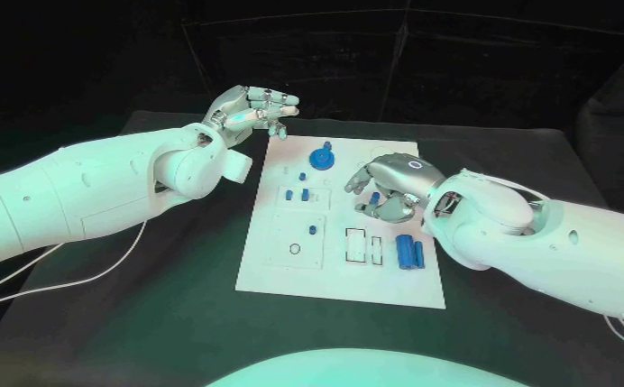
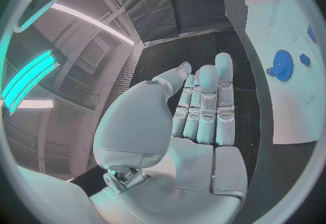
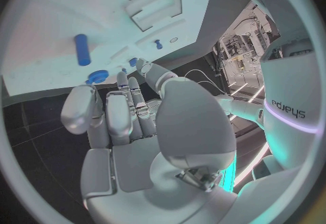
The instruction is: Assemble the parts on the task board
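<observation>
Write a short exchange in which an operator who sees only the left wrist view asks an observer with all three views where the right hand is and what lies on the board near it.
Operator: I see my empty left hand and a blue gear. Where is the right hand?
Observer: The right hand hangs over the right half of the task board, fingertips still well above a small blue part.
Operator: Anything nearer the robot than that?
Observer: Two blue cylinders lie side by side near the board's right edge.
</observation>
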Controlling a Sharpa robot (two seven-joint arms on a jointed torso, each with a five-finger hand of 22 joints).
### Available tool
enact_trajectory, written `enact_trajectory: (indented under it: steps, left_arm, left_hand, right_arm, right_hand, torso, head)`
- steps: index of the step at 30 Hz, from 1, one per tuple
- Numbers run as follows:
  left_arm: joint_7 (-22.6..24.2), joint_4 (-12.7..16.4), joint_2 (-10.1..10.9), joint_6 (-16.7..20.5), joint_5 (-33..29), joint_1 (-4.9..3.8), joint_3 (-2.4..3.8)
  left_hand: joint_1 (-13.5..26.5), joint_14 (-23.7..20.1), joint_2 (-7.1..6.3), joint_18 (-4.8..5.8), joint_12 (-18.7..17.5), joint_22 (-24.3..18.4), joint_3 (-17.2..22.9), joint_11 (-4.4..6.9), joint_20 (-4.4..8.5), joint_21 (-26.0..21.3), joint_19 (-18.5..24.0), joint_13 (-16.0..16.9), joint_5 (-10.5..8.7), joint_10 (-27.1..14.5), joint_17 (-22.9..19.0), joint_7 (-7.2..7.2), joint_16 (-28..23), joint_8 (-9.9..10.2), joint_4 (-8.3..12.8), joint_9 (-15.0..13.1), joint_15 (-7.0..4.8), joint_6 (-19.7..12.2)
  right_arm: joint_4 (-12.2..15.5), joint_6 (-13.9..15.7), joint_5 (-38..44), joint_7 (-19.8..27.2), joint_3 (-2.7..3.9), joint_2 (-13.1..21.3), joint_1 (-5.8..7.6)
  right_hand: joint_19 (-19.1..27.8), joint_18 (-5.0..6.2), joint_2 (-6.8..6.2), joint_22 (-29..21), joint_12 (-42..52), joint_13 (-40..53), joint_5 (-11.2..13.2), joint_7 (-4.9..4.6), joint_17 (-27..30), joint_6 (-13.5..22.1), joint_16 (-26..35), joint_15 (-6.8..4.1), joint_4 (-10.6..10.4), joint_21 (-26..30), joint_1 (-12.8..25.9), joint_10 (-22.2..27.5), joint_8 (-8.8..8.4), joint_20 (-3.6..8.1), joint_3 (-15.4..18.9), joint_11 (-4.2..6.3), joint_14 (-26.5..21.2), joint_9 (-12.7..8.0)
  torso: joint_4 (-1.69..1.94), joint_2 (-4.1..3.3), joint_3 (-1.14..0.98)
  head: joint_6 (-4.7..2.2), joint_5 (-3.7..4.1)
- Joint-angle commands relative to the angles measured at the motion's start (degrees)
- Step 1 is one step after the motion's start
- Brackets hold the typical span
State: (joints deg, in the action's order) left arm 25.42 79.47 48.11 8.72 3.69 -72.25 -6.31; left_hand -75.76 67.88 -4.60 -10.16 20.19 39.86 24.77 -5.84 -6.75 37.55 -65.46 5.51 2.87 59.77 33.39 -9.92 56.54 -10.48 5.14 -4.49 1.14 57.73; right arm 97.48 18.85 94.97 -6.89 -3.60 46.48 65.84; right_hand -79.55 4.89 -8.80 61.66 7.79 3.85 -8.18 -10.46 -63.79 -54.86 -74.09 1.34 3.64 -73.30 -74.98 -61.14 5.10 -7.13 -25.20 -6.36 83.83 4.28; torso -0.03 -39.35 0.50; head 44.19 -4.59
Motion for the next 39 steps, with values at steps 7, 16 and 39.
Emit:
enact_trajectory:
  steps: [7, 16, 39]
  left_arm:
    - [0.14, -0.21, -0.27, -1.2, -0.18, -0.09, 0.03]
    - [0.08, -0.37, -0.39, -1.28, -0.18, -0.08, 0.0]
    - [-0.06, -0.53, -0.46, -1.43, -0.18, -0.08, -0.02]
  left_hand:
    - [-0.27, -0.47, 0.48, -0.3, 0.3, -0.07, -0.26, -0.04, -0.04, -0.26, 0.39, 0.08, -0.02, -0.36, -0.08, -0.04, -0.26, -0.35, 0.02, 0.07, -0.04, -0.22]
    - [-0.27, -0.47, 0.48, -0.3, 0.3, -0.07, -0.26, -0.04, -0.04, -0.26, 0.39, 0.08, -0.02, -0.36, -0.08, -0.04, -0.26, -0.35, 0.02, 0.07, -0.04, -0.22]
    - [-0.27, -0.47, 0.48, -0.3, 0.3, -0.07, -0.26, -0.04, -0.04, -0.26, 0.39, 0.08, -0.02, -0.36, -0.08, -0.04, -0.26, -0.35, 0.02, 0.07, -0.04, -0.22]
  right_arm:
    - [-1.59, -5.15, 1.49, -4.87, 0.21, 3.1, 1.51]
    - [-2.65, -10.45, 3.2, -4.97, 0.22, 2.61, 1.65]
    - [-5.43, -11.86, 2.38, -2.04, 0.17, -0.88, 1.62]
  right_hand:
    - [0.19, 0.87, -0.23, -1.35, -0.03, -0.07, 0.2, 1.7, 1.53, 1.33, 1.11, -0.4, -1.18, 1.29, -0.19, 4.79, -1.08, 0.3, 6.52, 0.25, 1.17, -0.34]
    - [-0.01, 0.85, 0.94, -1.41, 1.46, 0.04, 0.01, 2.3, 1.64, 0.88, 1.05, -0.4, -1.53, 1.41, -1.72, 4.84, -0.86, 0.27, 8.67, 0.33, 1.3, -0.24]
    - [-1.13, 0.53, 3.83, 0.24, 4.24, -0.03, -0.16, 2.4, 0.32, -1.76, -0.21, -1.91, -1.89, 0.38, -4.07, -3.01, -0.24, 1.55, 6.65, 2.13, 1.84, -0.13]
  torso:
    - [0.0, -0.11, -0.09]
    - [0.02, -0.13, -0.07]
    - [-0.01, -0.12, -0.06]
  head:
    - [-0.86, 0.75]
    - [-0.72, 0.66]
    - [-0.17, 0.47]
